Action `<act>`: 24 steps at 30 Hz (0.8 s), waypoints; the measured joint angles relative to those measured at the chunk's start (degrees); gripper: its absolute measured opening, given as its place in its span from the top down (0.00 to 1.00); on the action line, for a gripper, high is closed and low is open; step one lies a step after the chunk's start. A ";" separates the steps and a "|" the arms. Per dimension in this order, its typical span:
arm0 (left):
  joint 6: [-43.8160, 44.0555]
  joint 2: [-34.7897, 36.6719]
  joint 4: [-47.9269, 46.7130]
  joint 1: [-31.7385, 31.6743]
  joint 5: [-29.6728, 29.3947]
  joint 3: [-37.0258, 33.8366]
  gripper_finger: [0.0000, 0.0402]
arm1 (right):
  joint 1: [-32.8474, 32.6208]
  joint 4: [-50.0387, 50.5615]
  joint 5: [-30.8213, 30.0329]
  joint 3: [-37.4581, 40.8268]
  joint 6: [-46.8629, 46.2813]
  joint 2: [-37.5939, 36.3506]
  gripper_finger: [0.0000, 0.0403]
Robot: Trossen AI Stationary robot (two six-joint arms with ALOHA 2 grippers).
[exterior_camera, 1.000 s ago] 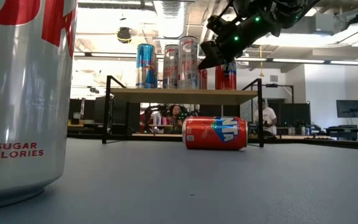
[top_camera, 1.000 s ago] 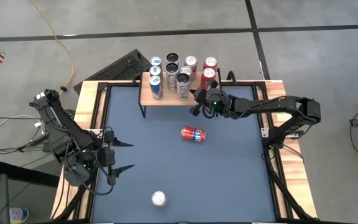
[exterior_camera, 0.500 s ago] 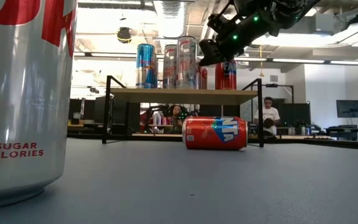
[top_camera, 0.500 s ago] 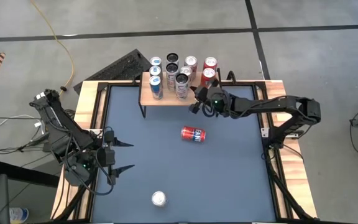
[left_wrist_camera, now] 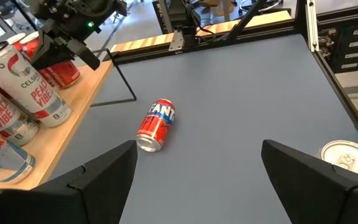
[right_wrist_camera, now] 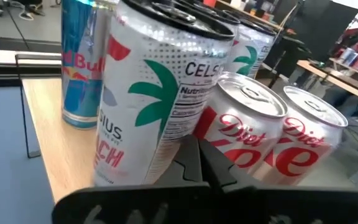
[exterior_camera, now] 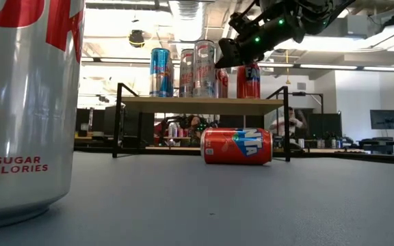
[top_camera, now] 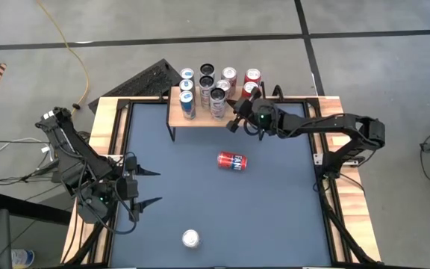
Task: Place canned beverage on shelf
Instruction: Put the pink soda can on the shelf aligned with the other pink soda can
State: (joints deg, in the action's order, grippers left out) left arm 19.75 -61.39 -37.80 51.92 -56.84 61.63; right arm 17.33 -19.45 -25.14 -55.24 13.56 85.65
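Observation:
The shelf, a low rack with a wooden top and black legs, stands at the table's far edge and carries several upright cans. A red can lies on its side mid-table. A silver can stands near the front edge. My right gripper is shut and empty. It hovers at can-top height over the shelf's right end, its tips close to a tall white can and a Diet Coke can. My left gripper waits open at the left. My right gripper's shut fingertips stand at can-top height beside the tall white can and the Diet Coke can, coming level from the table's right. I cannot tell whether they touch either can.
More cans stand at the back of the shelf. A dark keyboard-like thing lies off the far left corner. Black frame rails run along the table's sides. The dark mat between the red can and the silver can is free.
My right gripper has risen a little and gone toward the far edge, nearer the cans on the shelf. The red can and the silver can have stayed where they were.

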 joint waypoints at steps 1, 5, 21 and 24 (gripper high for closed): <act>0.00 0.00 0.00 0.00 -0.03 0.00 0.17 | 0.19 -0.26 0.79 0.00 0.00 0.00 1.00; 0.00 -0.02 0.00 0.00 -0.24 0.00 0.17 | 0.43 -0.94 1.25 0.00 0.01 0.00 1.00; 0.14 -0.02 0.25 0.00 -1.02 0.00 0.17 | 2.81 -4.30 8.80 0.00 -0.01 -0.04 1.00; 0.20 -0.02 0.42 0.02 -1.03 0.00 0.17 | 3.12 -4.75 10.91 0.00 0.38 -0.04 1.00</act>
State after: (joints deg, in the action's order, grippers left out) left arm 19.94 -61.41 -37.38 51.94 -57.86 61.63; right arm 20.45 -24.20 -14.23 -55.24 13.94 85.60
